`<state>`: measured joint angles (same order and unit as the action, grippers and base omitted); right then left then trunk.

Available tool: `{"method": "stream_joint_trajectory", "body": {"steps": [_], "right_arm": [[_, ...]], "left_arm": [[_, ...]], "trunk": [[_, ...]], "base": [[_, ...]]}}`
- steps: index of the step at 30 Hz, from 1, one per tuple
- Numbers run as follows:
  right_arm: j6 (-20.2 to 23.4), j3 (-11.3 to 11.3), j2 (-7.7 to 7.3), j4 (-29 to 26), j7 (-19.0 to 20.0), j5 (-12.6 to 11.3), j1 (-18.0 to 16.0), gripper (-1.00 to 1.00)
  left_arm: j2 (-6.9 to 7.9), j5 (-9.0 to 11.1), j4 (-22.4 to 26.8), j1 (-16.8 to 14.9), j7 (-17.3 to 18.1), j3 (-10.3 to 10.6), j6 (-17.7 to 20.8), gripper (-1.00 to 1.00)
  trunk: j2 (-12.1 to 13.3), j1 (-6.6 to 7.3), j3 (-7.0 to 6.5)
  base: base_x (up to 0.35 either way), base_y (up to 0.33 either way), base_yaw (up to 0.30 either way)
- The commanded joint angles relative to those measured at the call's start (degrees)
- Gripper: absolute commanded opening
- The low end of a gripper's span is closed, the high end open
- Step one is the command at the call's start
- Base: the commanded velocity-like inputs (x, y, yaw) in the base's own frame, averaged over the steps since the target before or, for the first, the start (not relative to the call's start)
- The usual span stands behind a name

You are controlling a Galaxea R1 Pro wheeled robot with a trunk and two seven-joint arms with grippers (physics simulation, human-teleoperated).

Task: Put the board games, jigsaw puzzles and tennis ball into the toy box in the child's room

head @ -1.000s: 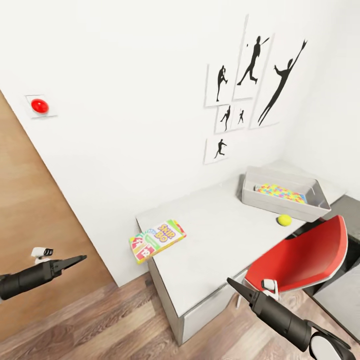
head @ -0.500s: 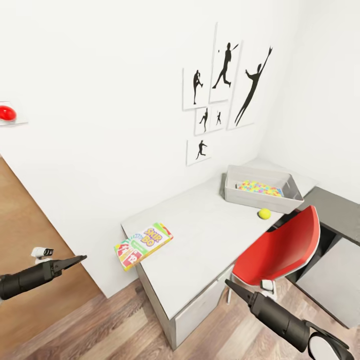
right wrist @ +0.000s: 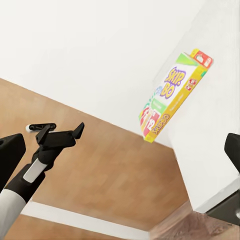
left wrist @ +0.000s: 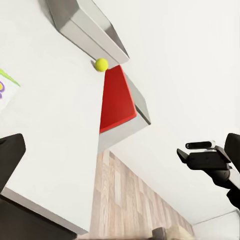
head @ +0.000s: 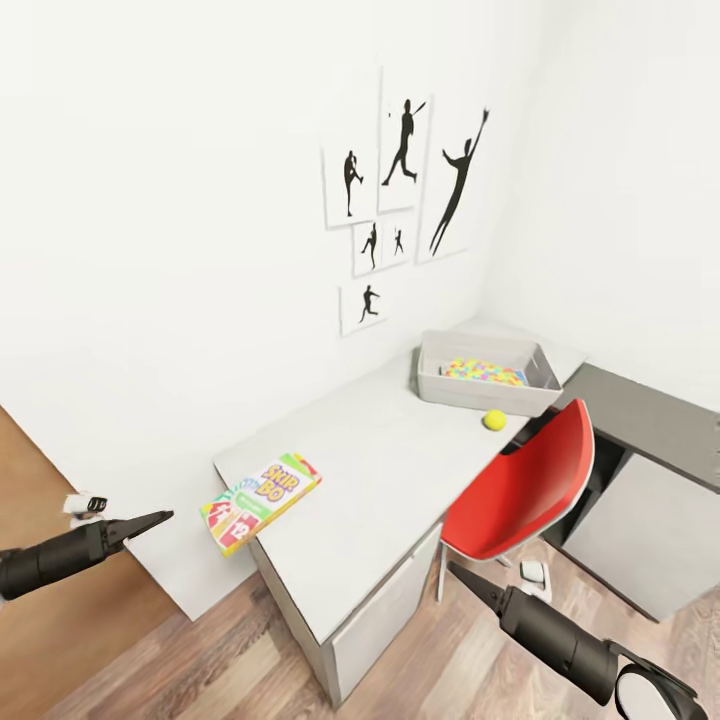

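White-walled child's room, and we face the table (head: 400, 470) from its near corner.

We judge ourselves between pickups, with the approach to the desk in hand. Our left gripper (head: 150, 521) at nine o'clock and right gripper (head: 462, 580) at five o'clock both hang off the desk, spread wide open and carrying nothing. Closest is the board game (head: 260, 488), at the table's near-left edge around eight o'clock, overhanging slightly. The toy box (head: 485, 395) sits at two o'clock by the far wall with a jigsaw puzzle (head: 482, 372) lying inside; the tennis ball (head: 494, 420) rests just beside it. Next we need to close in and bring a gripper over the game; the red chair (head: 520, 490) crowds our right.
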<state>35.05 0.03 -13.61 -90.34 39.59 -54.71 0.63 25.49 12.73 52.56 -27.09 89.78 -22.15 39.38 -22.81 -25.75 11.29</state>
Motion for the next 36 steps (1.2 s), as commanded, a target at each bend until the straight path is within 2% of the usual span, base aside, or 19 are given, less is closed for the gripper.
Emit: {"method": "stream_joint_trajectory", "body": {"steps": [1, 24, 36], "right_arm": [[0.37, 0.01, -0.02, -0.04, -0.13, -0.43, -0.02, 1.0], [0.29, 0.09, -0.02, -0.06, -0.37, -0.26, -0.02, 1.0], [0.3, 0.07, -0.02, -0.09, -0.68, -0.23, -0.06, 1.0]], "left_arm": [[0.01, 0.0, 0.0, -0.03, 0.22, 0.0, 0.61, 1.0], [0.0, -0.04, 0.0, 0.0, 0.22, 0.01, 0.61, 1.0], [-0.05, -0.01, 0.0, -0.01, 0.22, 0.06, 0.61, 1.0]], "trunk": [[-0.1, -0.03, 0.02], [-0.1, -0.03, -1.88], [-0.1, -0.03, -2.71]], "base": [[-0.064, 0.139, -0.214], [-0.007, 0.025, -0.143], [0.146, 0.094, -0.055]]}}
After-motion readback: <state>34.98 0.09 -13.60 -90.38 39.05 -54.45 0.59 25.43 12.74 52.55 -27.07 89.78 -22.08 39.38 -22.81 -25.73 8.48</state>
